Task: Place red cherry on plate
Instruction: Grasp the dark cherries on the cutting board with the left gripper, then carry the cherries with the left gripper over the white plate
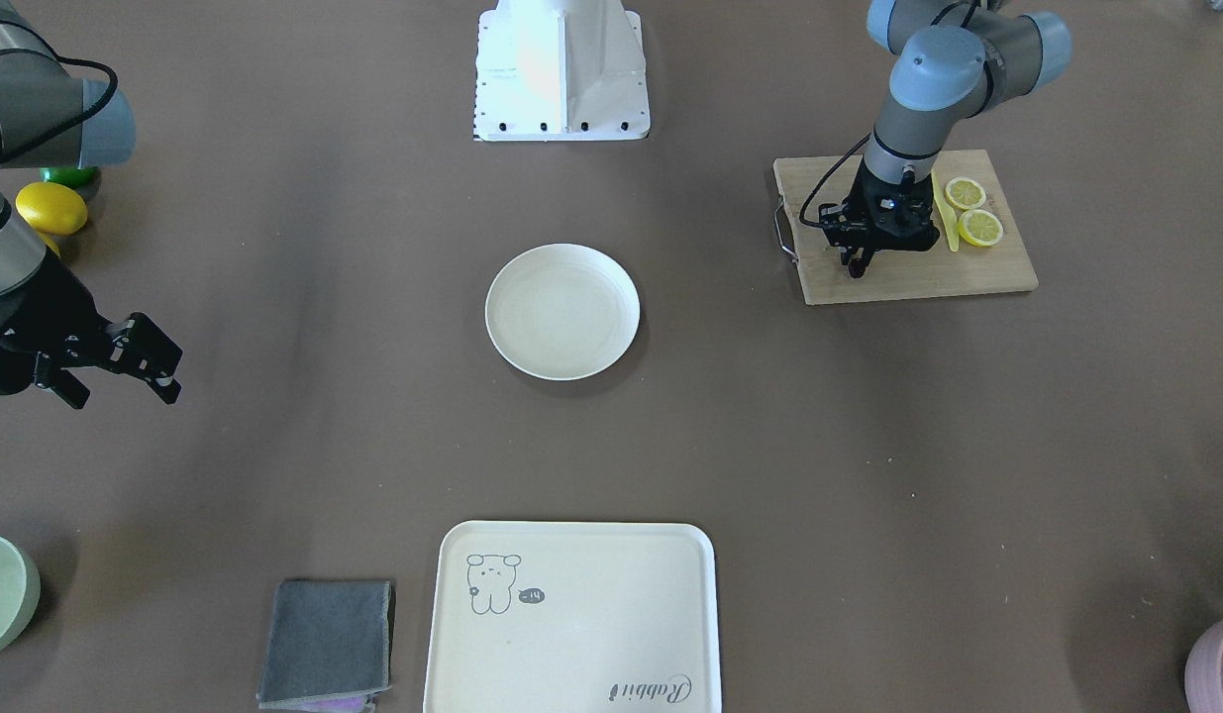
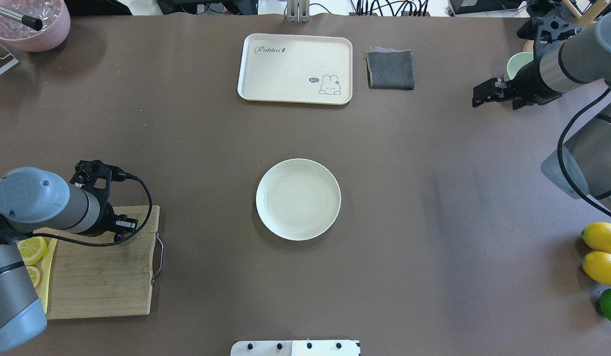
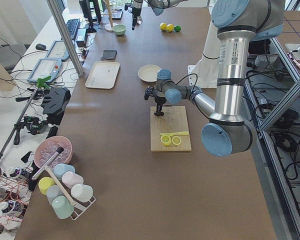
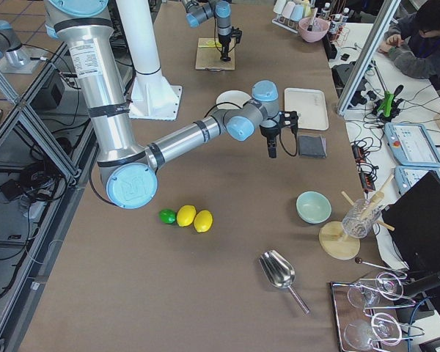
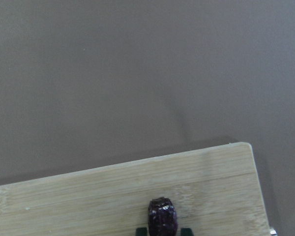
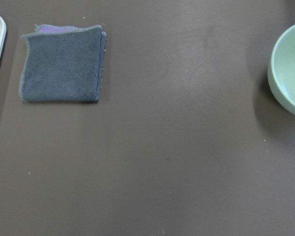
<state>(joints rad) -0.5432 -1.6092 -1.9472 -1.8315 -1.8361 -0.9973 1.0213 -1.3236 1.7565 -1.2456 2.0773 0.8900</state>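
Plate (image 1: 562, 312) sits mid-frame in your front-facing view, well apart from the wooden cutting board (image 1: 918, 277) at upper right. Your right gripper (image 1: 126, 361) hangs at the left edge, jaws spread. Your left gripper (image 1: 857, 265) points down over the board's left part, jaws closing on the red cherry (image 5: 162, 216), near the board's corner in the wrist view.
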